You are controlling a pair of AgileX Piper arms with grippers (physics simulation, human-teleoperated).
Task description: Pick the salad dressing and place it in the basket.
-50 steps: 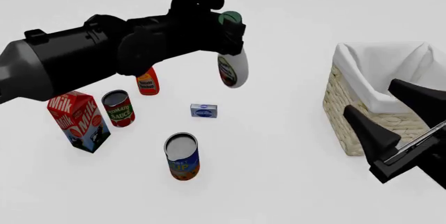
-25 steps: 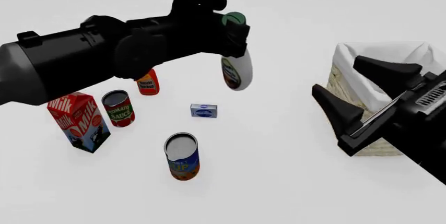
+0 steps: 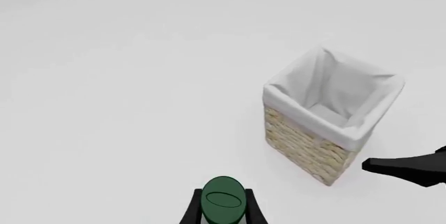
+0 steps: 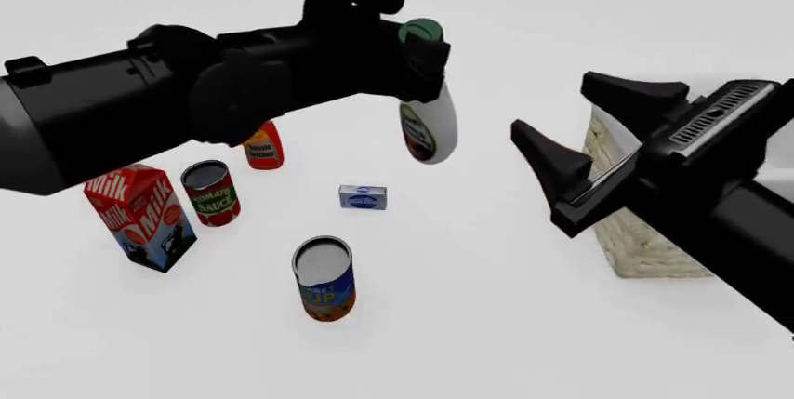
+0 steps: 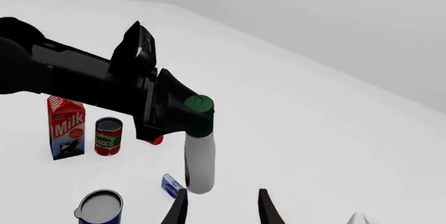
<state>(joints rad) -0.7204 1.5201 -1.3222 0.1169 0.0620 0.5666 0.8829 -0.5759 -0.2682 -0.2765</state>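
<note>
Left gripper (image 4: 419,57) pinched salad dressing (image 4: 430,129) by its neck, bottle hanging clear above table; right gripper (image 4: 583,134) spread, empty, beside basket (image 3: 327,114).

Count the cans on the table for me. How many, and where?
2. The tomato sauce can stands beside the milk carton on the left; the open-topped blue can stands nearer the camera, in front of the small blue box. The arms may hide more.
</note>
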